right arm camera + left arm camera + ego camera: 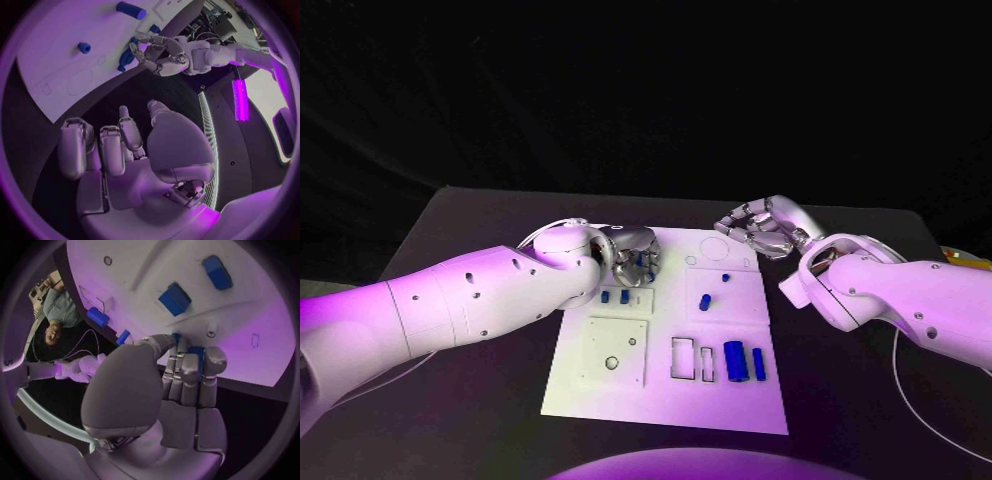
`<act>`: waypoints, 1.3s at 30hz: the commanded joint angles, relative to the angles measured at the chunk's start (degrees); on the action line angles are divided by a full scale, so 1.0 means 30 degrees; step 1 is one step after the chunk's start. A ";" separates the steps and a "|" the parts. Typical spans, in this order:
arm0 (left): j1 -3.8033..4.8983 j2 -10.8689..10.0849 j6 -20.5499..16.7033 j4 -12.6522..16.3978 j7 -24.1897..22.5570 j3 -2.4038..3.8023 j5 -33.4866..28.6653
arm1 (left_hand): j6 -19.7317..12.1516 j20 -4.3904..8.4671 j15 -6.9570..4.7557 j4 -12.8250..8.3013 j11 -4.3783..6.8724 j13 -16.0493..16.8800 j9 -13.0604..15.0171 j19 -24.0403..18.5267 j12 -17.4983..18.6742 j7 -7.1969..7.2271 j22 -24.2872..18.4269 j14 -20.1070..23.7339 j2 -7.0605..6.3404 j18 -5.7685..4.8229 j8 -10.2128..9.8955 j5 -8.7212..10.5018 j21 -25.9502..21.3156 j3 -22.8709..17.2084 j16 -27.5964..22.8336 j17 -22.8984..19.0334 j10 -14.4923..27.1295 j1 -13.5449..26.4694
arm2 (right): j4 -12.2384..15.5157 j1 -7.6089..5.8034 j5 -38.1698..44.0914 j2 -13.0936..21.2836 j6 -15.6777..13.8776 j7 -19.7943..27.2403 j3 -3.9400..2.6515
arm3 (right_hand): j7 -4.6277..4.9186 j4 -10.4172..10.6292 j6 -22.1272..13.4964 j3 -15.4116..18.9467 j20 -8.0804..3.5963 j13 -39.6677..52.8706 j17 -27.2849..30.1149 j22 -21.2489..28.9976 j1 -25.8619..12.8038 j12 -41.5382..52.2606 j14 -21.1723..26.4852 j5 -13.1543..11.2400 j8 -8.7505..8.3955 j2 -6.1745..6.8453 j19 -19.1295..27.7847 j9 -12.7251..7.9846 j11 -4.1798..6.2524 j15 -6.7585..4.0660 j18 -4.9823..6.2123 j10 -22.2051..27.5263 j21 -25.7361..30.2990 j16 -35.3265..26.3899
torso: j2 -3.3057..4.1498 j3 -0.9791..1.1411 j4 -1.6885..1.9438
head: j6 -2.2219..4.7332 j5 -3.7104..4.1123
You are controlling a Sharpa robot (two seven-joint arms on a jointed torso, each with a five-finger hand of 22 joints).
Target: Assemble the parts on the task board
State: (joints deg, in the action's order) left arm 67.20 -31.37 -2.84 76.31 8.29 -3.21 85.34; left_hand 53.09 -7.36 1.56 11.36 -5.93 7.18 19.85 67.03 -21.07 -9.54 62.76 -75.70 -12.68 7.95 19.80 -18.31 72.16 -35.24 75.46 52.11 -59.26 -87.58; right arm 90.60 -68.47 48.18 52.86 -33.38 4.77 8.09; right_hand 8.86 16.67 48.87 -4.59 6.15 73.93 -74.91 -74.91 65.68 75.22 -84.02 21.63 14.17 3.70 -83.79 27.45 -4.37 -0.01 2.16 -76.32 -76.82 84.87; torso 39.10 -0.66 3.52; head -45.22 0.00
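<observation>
The white task board (661,395) lies mid-table. My left hand (629,256) hovers over its far left corner, fingers curled round a small blue part (195,352); the right wrist view shows that hand (161,54) pinching the blue part (126,58) just above the board (56,70). My right hand (762,228) hangs at the board's far right corner, fingers loosely bent and nothing in its palm (125,150). Two small blue parts (615,296) stand just in front of the left hand. Two long blue blocks (744,361) lie near the front right.
A short blue peg (707,301) and a smaller one (726,277) sit mid-board. Two empty rectangular frames (692,359) lie beside the long blocks, and a square plate with a hole (613,347) lies front left. A yellow object (961,258) sits at the table's right edge.
</observation>
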 commanded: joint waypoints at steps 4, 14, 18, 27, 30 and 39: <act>-0.0185 0.0048 -0.0137 -0.0036 -0.0276 -0.0150 -0.0316 | 0.0349 0.0035 -0.0011 -0.0284 0.0037 -0.0270 -0.0040 0.0316 0.0898 -0.0022 0.0307 -0.0247 -0.0070 -0.0382 -0.0229 0.0003 0.0273 -0.0455 0.0139 -0.0129 -0.0705 0.0355 | 0.0010 0.0026 0.0117 -0.0020 0.0145 0.0086 0.0000 | -0.0024 -0.0004 -0.0093 0.0130 -0.0138 0.0020 -0.0822 -0.2629 0.0037 0.0017 -0.1036 0.0087 0.0101 -0.0080 -0.0006 0.0019 0.0103 -0.0073 0.0297 0.0045 0.0073 -0.0104 | -0.0013 -0.0005 0.0007 | 0.0036 0.0028; -0.0189 -0.0466 -0.0759 0.0433 -0.0641 -0.0056 -0.0872 | 0.0484 0.0028 0.0006 -0.0376 0.0024 -0.0375 -0.0084 0.0418 0.1643 -0.0041 0.0422 -0.0401 -0.0530 -0.0414 -0.0470 0.0048 0.0355 -0.0426 0.0222 -0.0071 -0.1165 0.0913 | -0.0038 0.0065 0.0117 -0.0012 0.0107 0.0108 0.0000 | -0.0030 0.0005 -0.0080 0.0151 -0.0140 0.0042 -0.0828 -0.2622 0.0028 0.0041 -0.1039 0.0099 0.0126 -0.0104 0.0000 0.0027 0.0107 -0.0076 0.0301 0.0020 0.0094 -0.0103 | -0.0049 -0.0010 0.0037 | 0.0187 0.0078; -0.0183 -0.0958 -0.1103 0.0918 -0.0829 0.0071 -0.1164 | 0.0565 0.0024 -0.0005 -0.0364 0.0047 -0.0374 -0.0078 0.0517 0.1776 -0.0012 0.0526 -0.0462 -0.0640 -0.0442 -0.0495 0.0069 0.0413 -0.0343 0.0277 0.0001 -0.1312 0.1057 | -0.0085 0.0078 0.0117 -0.0005 0.0082 0.0108 -0.0001 | -0.0030 0.0005 -0.0080 0.0151 -0.0140 0.0042 -0.0828 -0.2622 0.0028 0.0041 -0.1039 0.0099 0.0126 -0.0104 0.0000 0.0027 0.0107 -0.0076 0.0301 0.0020 0.0094 -0.0103 | -0.0045 -0.0002 0.0059 | 0.0239 0.0072; -0.0170 -0.2152 -0.1842 0.2034 -0.1217 0.0511 -0.1574 | 0.0730 0.0026 -0.0043 -0.0197 0.0124 -0.0358 -0.0077 0.0670 0.2193 0.0095 0.0643 -0.0579 -0.1146 -0.0484 -0.0620 0.0086 0.0438 0.0162 0.0405 0.0111 -0.1685 0.1614 | -0.0165 0.0103 0.0118 0.0034 0.0043 0.0119 -0.0001 | -0.0032 0.0005 -0.0078 0.0159 -0.0141 0.0034 -0.0812 -0.2625 0.0030 0.0036 -0.1036 0.0107 0.0138 -0.0121 -0.0003 0.0031 0.0109 -0.0078 0.0301 0.0023 0.0092 -0.0112 | -0.0055 -0.0023 0.0092 | 0.0262 -0.0022; -0.0169 -0.2538 -0.1990 0.2324 -0.1249 0.0615 -0.1617 | 0.0771 0.0034 -0.0057 -0.0217 0.0142 -0.0349 -0.0071 0.0705 0.2219 0.0114 0.0675 -0.0579 -0.1142 -0.0492 -0.0616 0.0081 0.0456 0.0178 0.0404 0.0082 -0.1740 0.1594 | -0.0180 0.0110 0.0118 0.0042 0.0038 0.0120 -0.0001 | -0.0032 0.0006 -0.0078 0.0161 -0.0142 0.0040 -0.0838 -0.2626 0.0030 0.0042 -0.1042 0.0109 0.0140 -0.0129 -0.0004 0.0031 0.0110 -0.0079 0.0301 0.0017 0.0092 -0.0101 | -0.0052 -0.0041 0.0118 | 0.0252 -0.0020; -0.0181 -0.3628 -0.1962 0.2850 -0.1119 0.0744 -0.1662 | 0.0849 0.0059 -0.0091 -0.0277 0.0177 -0.0331 -0.0061 0.0744 0.2280 0.0140 0.0699 -0.0561 -0.1114 -0.0498 -0.0618 0.0063 0.0467 0.0184 0.0376 -0.0034 -0.1850 0.1513 | -0.0180 0.0136 0.0118 0.0090 0.0034 0.0116 -0.0001 | -0.0033 0.0007 -0.0079 0.0162 -0.0142 0.0039 -0.0829 -0.2622 0.0029 0.0041 -0.1040 0.0112 0.0143 -0.0138 0.0000 0.0032 0.0110 -0.0079 0.0303 0.0018 0.0101 -0.0105 | -0.0001 -0.0047 0.0066 | 0.0251 -0.0105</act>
State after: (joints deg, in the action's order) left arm 66.65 -42.08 -8.13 84.53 5.46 -1.04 81.03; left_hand 55.31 -7.18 1.54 10.59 -5.32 6.14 19.65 68.81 -14.46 -9.10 64.82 -77.10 -16.14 7.07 18.28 -18.30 73.28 -34.85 76.44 52.06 -64.32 -83.22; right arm 90.02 -68.13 48.18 53.11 -33.44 4.83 8.09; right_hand 8.86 16.83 48.87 -4.43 6.15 73.99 -74.90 -74.94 65.68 75.22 -84.02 21.63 14.39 3.70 -83.79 27.48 -4.37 -0.01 2.16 -76.32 -76.82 84.87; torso 38.99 -0.76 3.80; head -44.43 -0.27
